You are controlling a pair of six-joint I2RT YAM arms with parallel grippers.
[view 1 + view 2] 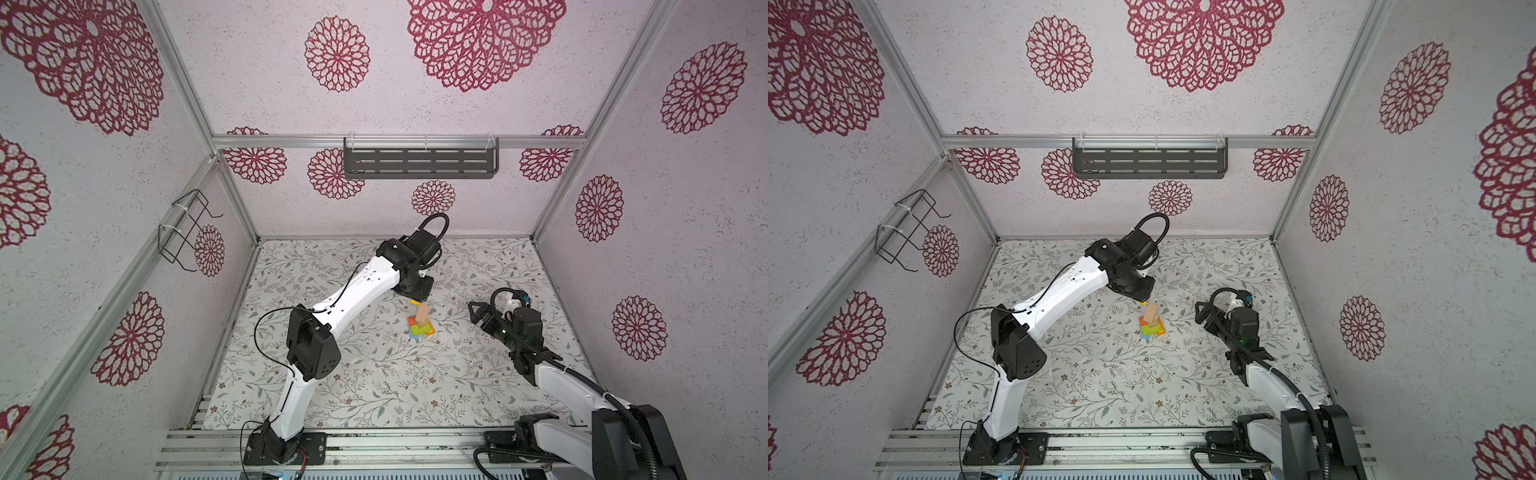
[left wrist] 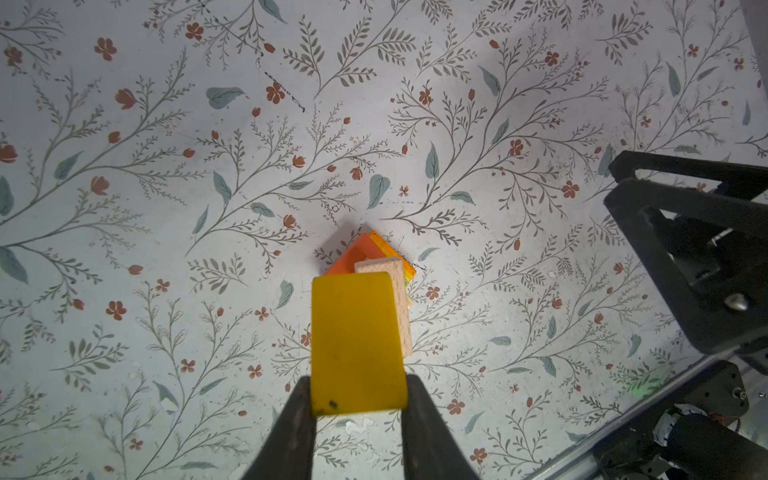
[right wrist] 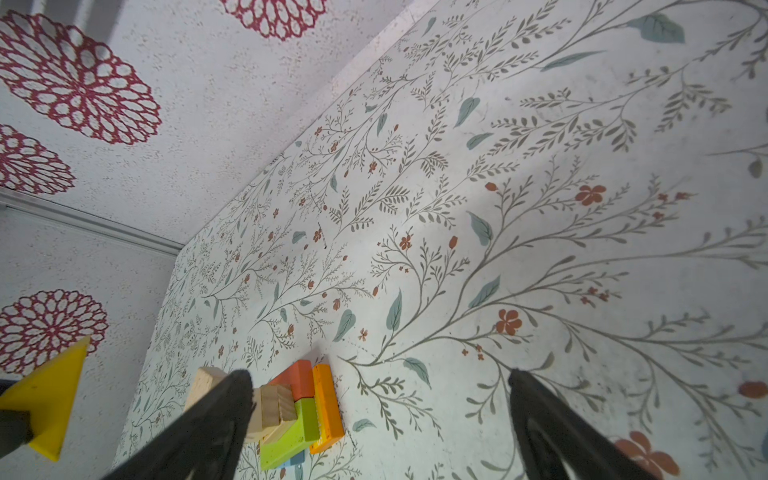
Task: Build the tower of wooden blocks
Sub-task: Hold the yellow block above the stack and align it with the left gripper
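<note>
The wood block tower point(image 1: 422, 324) stands mid-table in both top views point(image 1: 1152, 324). Flat blue point(image 3: 297, 457), orange point(image 3: 326, 407), red point(image 3: 297, 380) and lime-green point(image 3: 291, 432) pieces lie at its base, and tan wood blocks point(image 3: 274, 409) stand on top. My left gripper point(image 2: 358, 390) is shut on a yellow block point(image 2: 357, 345). It holds the block in the air just above and behind the tan block point(image 2: 395, 291); the two do not touch. My right gripper point(image 3: 380, 378) is open and empty, low to the right of the tower point(image 1: 473, 309).
A dark slotted shelf point(image 1: 419, 162) hangs on the back wall and a wire rack point(image 1: 187, 228) on the left wall. Aluminium rails point(image 1: 395, 446) with both arm bases run along the table's front edge. Floral table surface point(image 1: 374, 374) lies in front of the tower.
</note>
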